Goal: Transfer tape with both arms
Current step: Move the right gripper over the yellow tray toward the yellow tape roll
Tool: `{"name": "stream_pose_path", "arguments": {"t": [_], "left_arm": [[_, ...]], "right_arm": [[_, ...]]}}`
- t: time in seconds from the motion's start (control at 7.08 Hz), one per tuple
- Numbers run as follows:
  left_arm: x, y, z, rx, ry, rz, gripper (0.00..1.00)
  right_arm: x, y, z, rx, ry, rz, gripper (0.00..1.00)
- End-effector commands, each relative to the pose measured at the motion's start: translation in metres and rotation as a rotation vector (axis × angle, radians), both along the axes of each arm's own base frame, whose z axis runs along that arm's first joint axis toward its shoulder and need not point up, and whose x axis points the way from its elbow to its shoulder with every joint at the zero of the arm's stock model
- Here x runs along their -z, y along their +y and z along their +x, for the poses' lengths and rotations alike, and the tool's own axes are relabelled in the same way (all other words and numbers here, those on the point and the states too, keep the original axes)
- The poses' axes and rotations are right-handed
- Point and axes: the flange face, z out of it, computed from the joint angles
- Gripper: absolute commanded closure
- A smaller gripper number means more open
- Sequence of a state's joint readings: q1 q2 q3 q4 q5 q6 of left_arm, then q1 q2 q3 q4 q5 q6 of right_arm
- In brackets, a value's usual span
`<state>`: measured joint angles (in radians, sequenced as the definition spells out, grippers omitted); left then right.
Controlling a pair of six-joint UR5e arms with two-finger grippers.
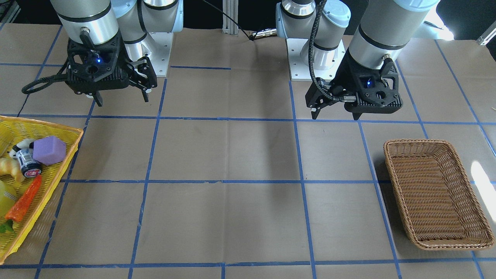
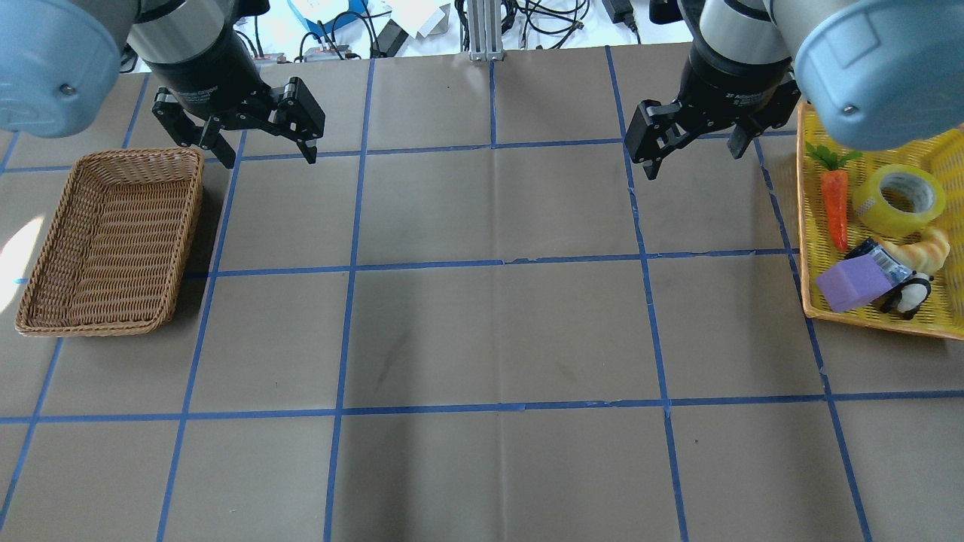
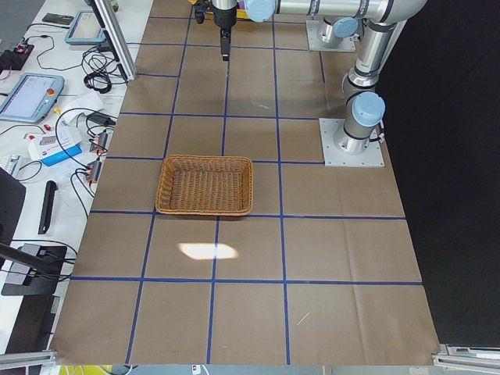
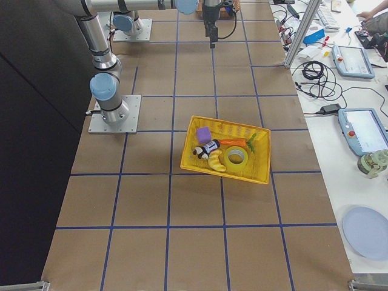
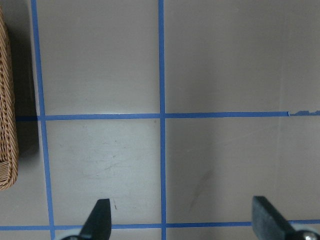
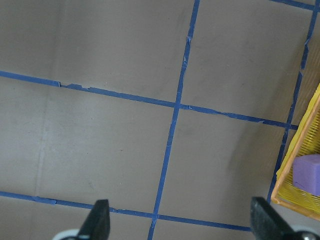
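Note:
The yellow tape roll (image 2: 900, 197) lies flat in a yellow basket (image 2: 806, 248) on the robot's right, among other items. It also shows in the exterior right view (image 4: 235, 156) and, partly cut off, in the front view (image 1: 5, 195). My right gripper (image 2: 693, 159) hangs open and empty above the table, beside the basket's inner corner and apart from the tape; it also shows in the front view (image 1: 123, 100) and the right wrist view (image 6: 181, 220). My left gripper (image 2: 269, 154) is open and empty, and shows in the front view (image 1: 335, 115) and the left wrist view (image 5: 182, 220).
A wicker basket (image 2: 197, 196) stands on the robot's left, beside the left gripper. The yellow basket also holds a purple cube (image 2: 851, 284), an orange carrot (image 2: 834, 211), a croissant (image 2: 922, 252), a small can and a panda toy. Brown paper with blue tape lines covers the table.

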<state>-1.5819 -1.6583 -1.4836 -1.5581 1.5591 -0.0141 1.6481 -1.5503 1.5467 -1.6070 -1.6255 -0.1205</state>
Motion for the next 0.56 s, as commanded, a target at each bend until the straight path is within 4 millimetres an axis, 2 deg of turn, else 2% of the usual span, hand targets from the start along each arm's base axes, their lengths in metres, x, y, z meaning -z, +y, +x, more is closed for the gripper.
{"name": "stream_pose_path", "arguments": {"t": [0.0,0.28,0.42], "left_arm": [[0.000,-0.001,-0.001,0.001,-0.001,-0.001,0.00],[-0.004,0.004,0.000,0.001,0.001,-0.008,0.00],[-0.003,0.004,0.000,0.003,-0.001,-0.006,0.00]], "right_arm": [[0.006,-0.004,-0.009,-0.015,0.019,0.014,0.00],[0.003,-0.004,-0.019,-0.014,0.118,0.003,0.00],[0.008,-0.007,-0.020,-0.031,0.115,0.013,0.00]]}}
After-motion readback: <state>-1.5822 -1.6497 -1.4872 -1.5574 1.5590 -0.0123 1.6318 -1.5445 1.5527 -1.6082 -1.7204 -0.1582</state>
